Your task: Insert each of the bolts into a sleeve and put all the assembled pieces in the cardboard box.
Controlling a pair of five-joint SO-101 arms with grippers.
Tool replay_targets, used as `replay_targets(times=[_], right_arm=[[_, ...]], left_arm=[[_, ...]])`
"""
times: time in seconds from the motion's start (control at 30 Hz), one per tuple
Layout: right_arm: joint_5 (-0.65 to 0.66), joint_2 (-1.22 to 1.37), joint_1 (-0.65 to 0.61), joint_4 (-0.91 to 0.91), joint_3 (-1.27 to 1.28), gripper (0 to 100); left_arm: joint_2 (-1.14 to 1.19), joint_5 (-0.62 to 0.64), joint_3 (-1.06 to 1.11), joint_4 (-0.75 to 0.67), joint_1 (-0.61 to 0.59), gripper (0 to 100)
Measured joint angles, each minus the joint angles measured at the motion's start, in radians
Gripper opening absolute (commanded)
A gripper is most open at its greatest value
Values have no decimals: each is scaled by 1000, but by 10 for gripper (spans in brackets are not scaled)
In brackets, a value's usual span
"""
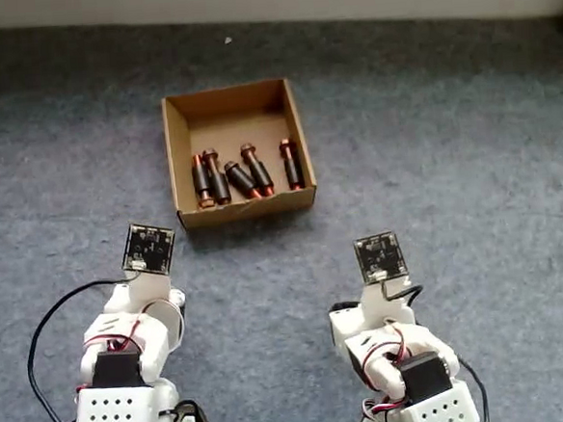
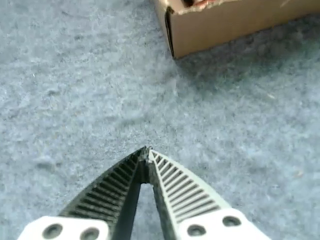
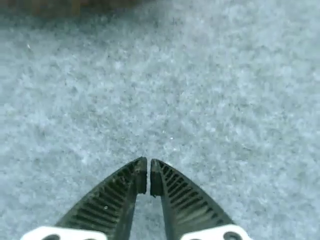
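Five assembled pieces (image 1: 245, 172) sit in the cardboard box (image 1: 236, 113), side by side along its near wall. Each is a coppery bolt in a dark sleeve, with the long axes running roughly away from the arms, a couple slightly skewed. The box is ahead of both arms and sort of between them. The left end effector (image 2: 146, 152) is the nearer one, with the box's near corner just ahead of it and off to one side. It's clenched with nothing in it, tips touching. The right end effector (image 3: 149, 165) is also clamped on nothing, with only a hairline gap at the tips, and it's further from the box.

The tabletop (image 1: 471, 159) has a fuzzy grey carpet-like cover, so stuff shouldn't roll much. There's a pale strip past the box's far side, can't tell what it is.

My guess is the job's basically done, nothing left that needs a grab.
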Motion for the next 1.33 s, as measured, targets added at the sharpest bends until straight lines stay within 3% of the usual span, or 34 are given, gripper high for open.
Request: replay_targets(times=[1.33], right_arm=[[0, 0, 0, 17, 0, 5]], left_arm=[[0, 0, 0, 29, 0, 8]])
